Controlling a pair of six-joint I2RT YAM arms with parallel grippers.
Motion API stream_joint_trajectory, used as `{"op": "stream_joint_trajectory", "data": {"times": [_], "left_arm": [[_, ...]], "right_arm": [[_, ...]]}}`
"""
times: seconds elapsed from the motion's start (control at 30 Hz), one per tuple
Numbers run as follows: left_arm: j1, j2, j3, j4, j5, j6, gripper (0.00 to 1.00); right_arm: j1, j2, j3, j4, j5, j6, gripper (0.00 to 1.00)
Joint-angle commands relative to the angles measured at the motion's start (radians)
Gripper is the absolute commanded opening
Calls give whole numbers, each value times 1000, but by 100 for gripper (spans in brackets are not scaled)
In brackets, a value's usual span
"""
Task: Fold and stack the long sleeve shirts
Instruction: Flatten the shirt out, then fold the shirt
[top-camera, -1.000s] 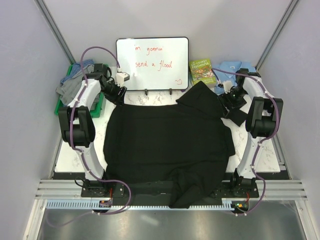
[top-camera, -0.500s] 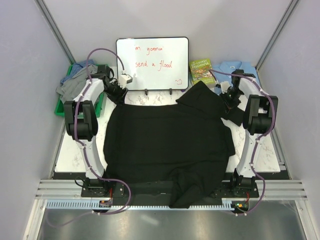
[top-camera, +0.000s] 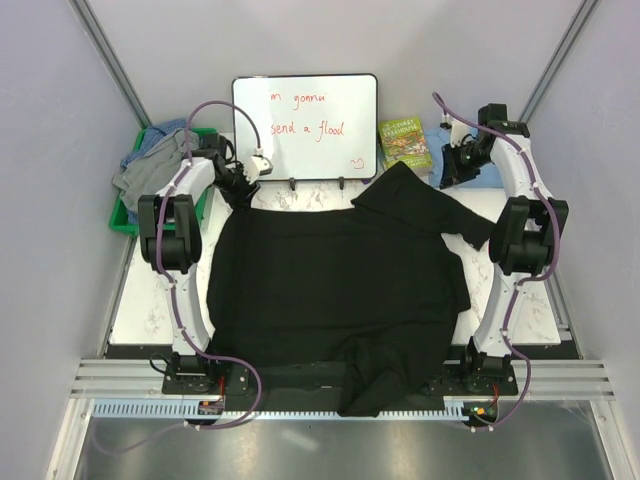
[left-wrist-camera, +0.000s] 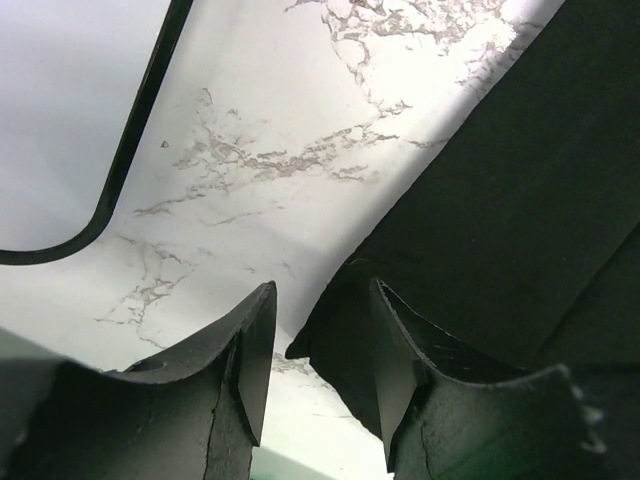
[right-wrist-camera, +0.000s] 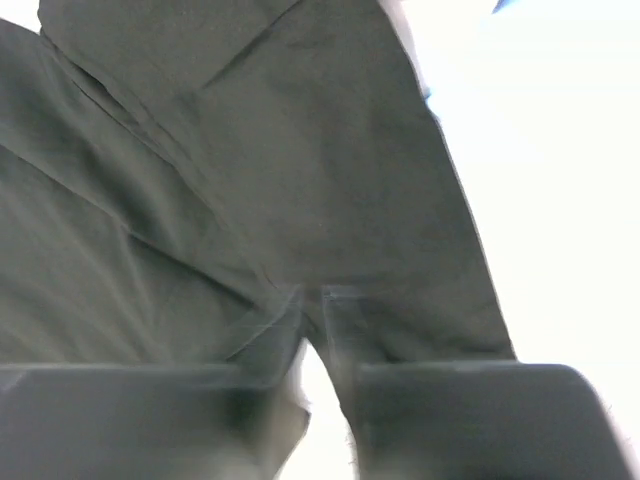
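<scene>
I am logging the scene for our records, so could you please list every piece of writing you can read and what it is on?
"m gonna send a flood": handwritten in red over two lines on the whiteboard, with a small red doodle at its lower right.
Title on the green-covered book: "Storey Treehouse" can be made out, but the rest is too small to read.
Neither wrist view shows any writing.

Top external view: fixed above and behind the arm bases, looking down over the whole table (top-camera: 140, 310) to the whiteboard (top-camera: 305, 125); left wrist view: close and low, looking past the left gripper (left-wrist-camera: 318, 292) at marble, the whiteboard's corner and an edge of the black shirt (left-wrist-camera: 520, 200); right wrist view: from higher up, blurred, filled by that shirt; all three share it.
</scene>
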Motion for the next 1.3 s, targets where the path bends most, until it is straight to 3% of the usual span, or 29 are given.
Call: {"op": "stream_joint_trajectory", "data": {"times": [0.0, 0.03, 0.07, 0.23, 0.4, 0.53, 0.67, 0.7, 0.87, 0.9, 1.03, 1.27], "left_arm": [[-6, 6, 44, 29, 6, 54, 50], [-6, 6, 49, 32, 6, 45, 52], [-6, 3, 51, 30, 4, 30, 53], [-6, -4, 46, 32, -13, 25, 58], [-6, 7, 46, 33, -22, 30, 60], [-6, 7, 43, 33, -22, 28, 60], [-6, 12, 40, 41, -22, 17, 60], [-6, 13, 40, 41, -21, 10, 60], [-4, 9, 28, 42, -4, -1, 58], [-4, 7, 26, 42, -1, -1, 58], [-3, -13, 6, 50, 15, 13, 57], [-3, -19, 1, 50, 33, 5, 56]], "right_arm": [[27, -38, -7, -17, 141, -60, 60], [28, -35, -25, -19, 182, -79, 69], [30, -34, -43, -22, 245, -105, 87], [30, -12, -154, 19, 392, -196, 95], [35, 58, -183, 79, 451, -208, 92], [53, 74, -208, 93, 451, -197, 84], [82, 71, -347, 170, 498, -165, 73], [90, 77, -366, 197, 535, -156, 58], [93, 88, -325, 150, 480, -128, 17], [90, 81, -306, 104, 462, -133, 0], [64, -16, -213, 30, 293, -122, 0], [42, -46, -186, 12, 230, -113, 0]]}}
